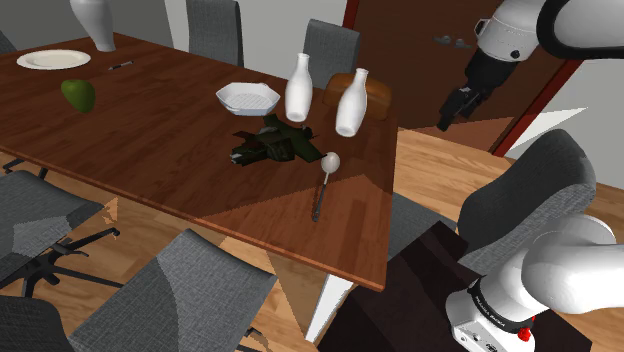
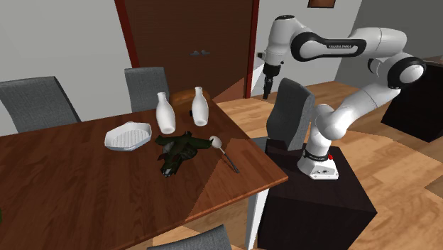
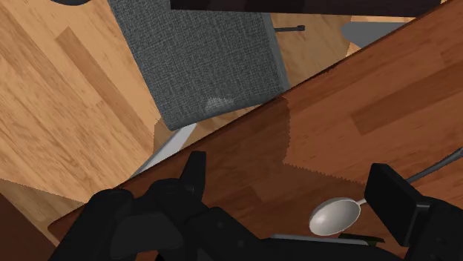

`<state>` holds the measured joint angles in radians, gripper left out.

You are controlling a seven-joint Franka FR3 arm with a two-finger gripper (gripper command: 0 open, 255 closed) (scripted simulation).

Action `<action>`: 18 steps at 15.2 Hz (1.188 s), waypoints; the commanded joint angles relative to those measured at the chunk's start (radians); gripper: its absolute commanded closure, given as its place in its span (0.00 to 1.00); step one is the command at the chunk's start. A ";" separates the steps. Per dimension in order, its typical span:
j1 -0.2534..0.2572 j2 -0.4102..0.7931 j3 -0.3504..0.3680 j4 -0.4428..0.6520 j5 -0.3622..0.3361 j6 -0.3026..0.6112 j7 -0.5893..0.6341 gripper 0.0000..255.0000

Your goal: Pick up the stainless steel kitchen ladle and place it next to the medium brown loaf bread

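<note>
Ladle (image 1: 323,185) lay flat on the brown wooden counter (image 1: 150,150), close to its near edge. Its pale bowl end pointed towards a dark green object (image 1: 268,142) and touched nothing else. Handle ran out towards the counter's edge.

Loaf (image 1: 376,92) sat further back, partly behind two white bottles (image 1: 300,88), well apart from the ladle. White bowl (image 1: 247,97) stood just beside the bottles, on the shoulder view's left.

Gripper (image 1: 455,110) hung high, off the counter's end, in front of a dark door and above a grey chair (image 2: 292,113). In the wrist view its fingers (image 3: 194,174) stood apart, nothing between them, and the ladle's bowl end (image 3: 334,216) showed beside one of them.
</note>
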<state>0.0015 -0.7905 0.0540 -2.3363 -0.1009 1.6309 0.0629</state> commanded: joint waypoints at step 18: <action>-0.101 0.476 0.355 0.046 0.107 0.313 0.784 0.00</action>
<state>-0.0932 -0.3479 0.3920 -2.3005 0.0077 1.9284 0.7952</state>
